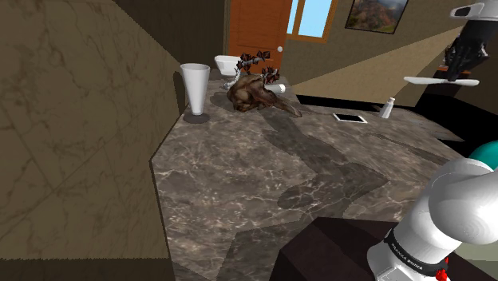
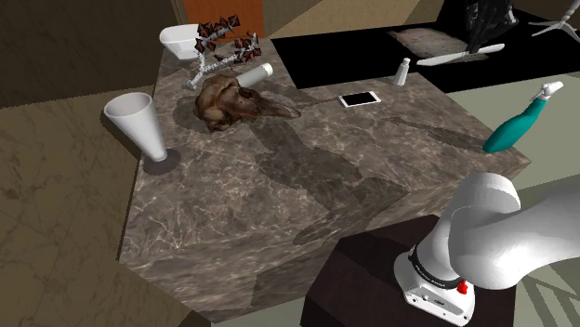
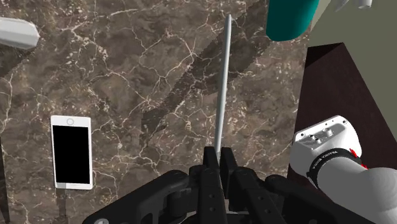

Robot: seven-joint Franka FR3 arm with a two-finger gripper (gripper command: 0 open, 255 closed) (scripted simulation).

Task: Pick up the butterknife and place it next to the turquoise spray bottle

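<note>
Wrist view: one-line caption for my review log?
Claw shut on the butterknife above the marbled counter, with a white phone and the turquoise spray bottle below.

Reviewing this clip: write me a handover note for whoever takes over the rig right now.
Pincer: shut on the thin grey butterknife, which is held in the air above the dark marble counter.
Turquoise spray bottle with white nozzle: by the counter's edge, at the second exterior view's right.
Done: knife grasped and off the surface.
Left: carry it to the bottle, lay it down beside it, release.
</note>
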